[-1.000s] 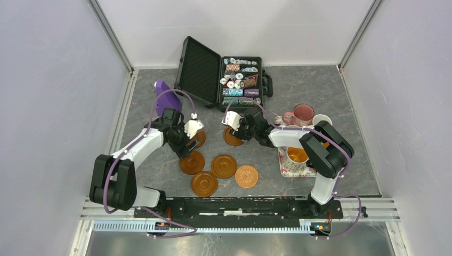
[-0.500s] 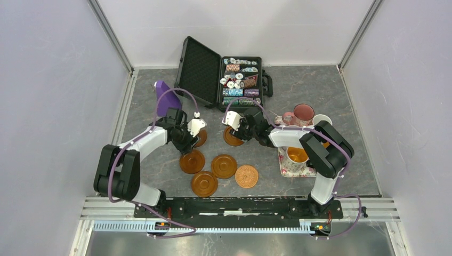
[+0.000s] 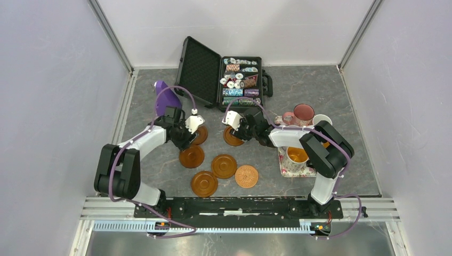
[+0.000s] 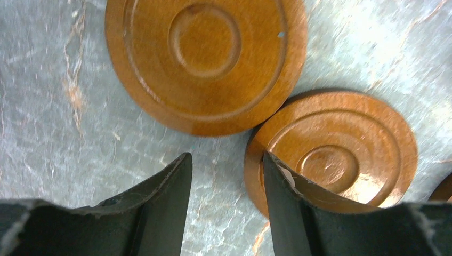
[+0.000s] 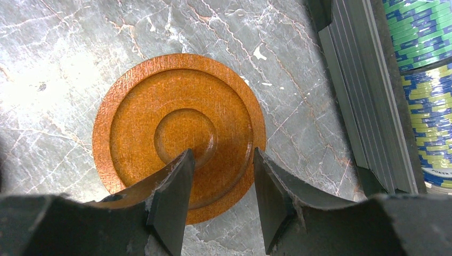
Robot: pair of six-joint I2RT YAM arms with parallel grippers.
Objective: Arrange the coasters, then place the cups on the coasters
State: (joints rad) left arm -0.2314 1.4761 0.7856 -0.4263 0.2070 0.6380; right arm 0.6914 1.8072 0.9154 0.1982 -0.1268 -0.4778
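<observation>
Several brown wooden coasters lie mid-table, among them one (image 3: 191, 157) just below my left gripper (image 3: 185, 141), two more (image 3: 224, 166) (image 3: 204, 183), and a lighter patterned coaster (image 3: 247, 176). In the left wrist view my left gripper (image 4: 225, 159) stands open over bare table, its right finger (image 4: 288, 197) lying over the rim of one coaster (image 4: 346, 144); another coaster (image 4: 205, 58) lies just beyond. My right gripper (image 5: 221, 152) (image 3: 236, 134) hangs open over a coaster (image 5: 160, 106), holding nothing. Cups stand at the right: a pink one (image 3: 303, 113), a white one (image 3: 321, 119), and a floral cup with an orange inside (image 3: 296, 155).
An open black case (image 3: 202, 74) of poker chips lies at the back centre, its metal edge (image 5: 362, 106) close to the right gripper. The floral cup stands on a floral tray (image 3: 293, 169). A purple object (image 3: 167, 98) sits behind the left arm.
The left jaws have narrowed and the left gripper has moved slightly away from the arm bases; the coaster below it has slid a little the same way. The right arm has not moved.
</observation>
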